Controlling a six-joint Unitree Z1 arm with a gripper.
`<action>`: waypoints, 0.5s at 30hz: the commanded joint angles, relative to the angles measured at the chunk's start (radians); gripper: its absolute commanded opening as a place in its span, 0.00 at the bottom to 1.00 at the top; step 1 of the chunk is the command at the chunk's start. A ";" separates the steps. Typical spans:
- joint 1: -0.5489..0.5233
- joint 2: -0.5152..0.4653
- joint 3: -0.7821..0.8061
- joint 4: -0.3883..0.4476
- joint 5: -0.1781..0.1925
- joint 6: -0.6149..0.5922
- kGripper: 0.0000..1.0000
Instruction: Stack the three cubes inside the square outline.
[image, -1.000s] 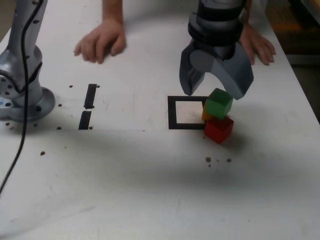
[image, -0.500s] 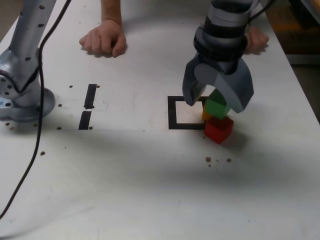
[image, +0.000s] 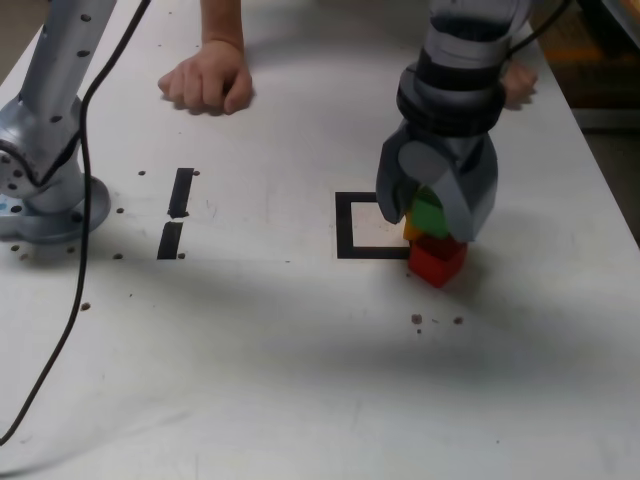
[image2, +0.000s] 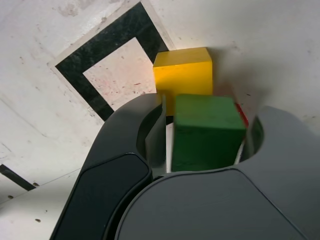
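Wrist view: the green cube (image2: 207, 131) is being clamped by the gripper (image2: 205, 145); the square outline (image2: 102, 65) is lying just beside, past the yellow cube (image2: 183, 72).

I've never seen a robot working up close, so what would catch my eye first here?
The grey end effector, reaching down with its jaws around a green cube that sits on a red cube. A yellow cube stands right beside them, by the black square outline. A person's fist rests at the far edge of the white table.

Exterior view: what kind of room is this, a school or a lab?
Probably a robot lab bench: a white table with a taped square outline, an arm base bolted on, and toy cubes.
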 joint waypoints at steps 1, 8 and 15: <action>-0.006 0.005 -0.008 -0.011 0.004 -0.001 0.36; -0.017 0.003 -0.014 -0.025 0.011 -0.006 0.21; -0.020 -0.054 -0.015 0.039 0.032 -0.054 0.20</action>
